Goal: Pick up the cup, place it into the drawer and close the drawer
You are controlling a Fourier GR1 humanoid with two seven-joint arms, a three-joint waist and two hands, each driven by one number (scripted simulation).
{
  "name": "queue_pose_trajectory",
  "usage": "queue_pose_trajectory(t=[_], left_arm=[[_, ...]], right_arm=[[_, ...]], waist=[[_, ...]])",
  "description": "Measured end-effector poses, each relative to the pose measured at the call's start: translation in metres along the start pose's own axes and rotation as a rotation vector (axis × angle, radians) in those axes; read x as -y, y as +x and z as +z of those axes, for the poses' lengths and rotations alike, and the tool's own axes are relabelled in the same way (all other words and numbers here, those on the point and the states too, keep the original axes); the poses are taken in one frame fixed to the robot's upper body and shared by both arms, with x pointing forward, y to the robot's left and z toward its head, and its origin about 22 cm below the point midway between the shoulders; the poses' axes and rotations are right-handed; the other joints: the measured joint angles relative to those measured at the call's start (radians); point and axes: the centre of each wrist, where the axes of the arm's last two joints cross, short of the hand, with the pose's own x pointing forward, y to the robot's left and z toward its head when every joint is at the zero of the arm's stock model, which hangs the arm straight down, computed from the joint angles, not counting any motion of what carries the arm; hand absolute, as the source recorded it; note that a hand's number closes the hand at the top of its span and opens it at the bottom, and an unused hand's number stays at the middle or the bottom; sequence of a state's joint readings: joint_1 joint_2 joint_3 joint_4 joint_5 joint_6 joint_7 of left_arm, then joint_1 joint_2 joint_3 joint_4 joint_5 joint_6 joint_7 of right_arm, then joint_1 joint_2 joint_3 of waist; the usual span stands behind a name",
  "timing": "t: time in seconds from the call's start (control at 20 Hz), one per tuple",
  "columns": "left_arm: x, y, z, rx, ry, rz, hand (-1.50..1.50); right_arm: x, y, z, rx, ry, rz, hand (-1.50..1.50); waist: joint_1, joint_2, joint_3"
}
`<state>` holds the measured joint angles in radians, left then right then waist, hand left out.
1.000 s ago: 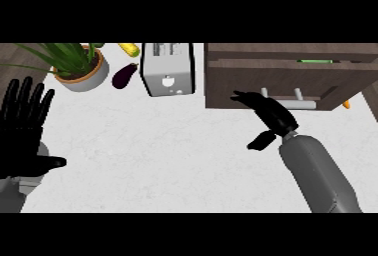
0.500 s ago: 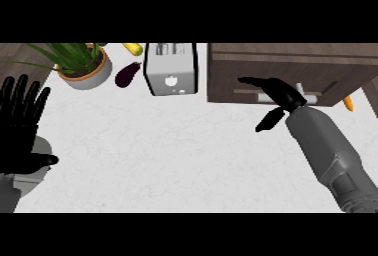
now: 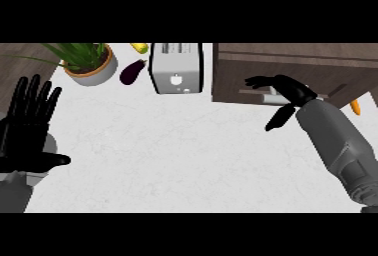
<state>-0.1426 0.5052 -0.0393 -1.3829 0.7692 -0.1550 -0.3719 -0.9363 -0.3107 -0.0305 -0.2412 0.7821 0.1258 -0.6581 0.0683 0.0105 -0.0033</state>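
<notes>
Drawer (image 3: 295, 62): one | toaster (image 3: 176, 67): one | robot hands: two

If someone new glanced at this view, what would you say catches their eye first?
Probably the right hand, its fingers spread against the front of the dark wooden drawer at upper right. Next the left hand, held open with fingers up at the left edge. Along the back of the white counter stand a silver toaster, a potted plant and a purple eggplant.
</notes>
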Motion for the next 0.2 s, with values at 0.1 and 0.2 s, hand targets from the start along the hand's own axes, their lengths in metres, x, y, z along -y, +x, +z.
queue_pose_trajectory(t=[0.1, 0.2], left_arm=[[0.0015, -0.0011, 0.0005, -0.002, -0.008, 0.000, -1.50], [0.0038, -0.0005, -0.0007, -0.005, -0.015, -0.004, -1.50]], right_arm=[[0.0005, -0.0020, 0.0014, 0.001, 0.003, -0.010, -1.50], [0.0004, -0.0031, 0.0020, 0.000, 0.008, -0.018, -1.50]], waist=[[0.004, -0.001, -0.001], [0.005, -0.002, -0.001]])
